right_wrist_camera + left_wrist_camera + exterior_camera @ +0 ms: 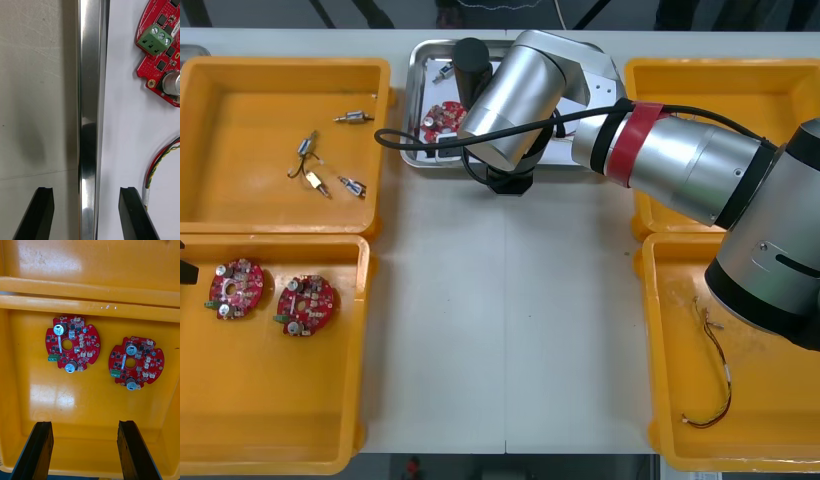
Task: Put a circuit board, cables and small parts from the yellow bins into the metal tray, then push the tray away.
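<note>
The metal tray [420,152] stands at the table's far middle, white inside. In it lie a round red circuit board [442,117], a small metal part [444,72] and a red and yellow cable [162,159]. My right arm reaches across to the tray's near edge. In the right wrist view my right gripper [86,212] is open and straddles the shiny tray rim [88,112], one finger over the table, the other over the white inside beside the cable. My left gripper [85,450] hangs open above two red boards [72,344] in the near left bin, holding nothing.
The far left yellow bin [210,150] holds several small metal parts [315,170]. Two boards [307,304] lie in the near left bin [280,420]. A thin cable [715,370] lies in the near right bin [660,400]. The right arm covers part of the far right bin [700,80].
</note>
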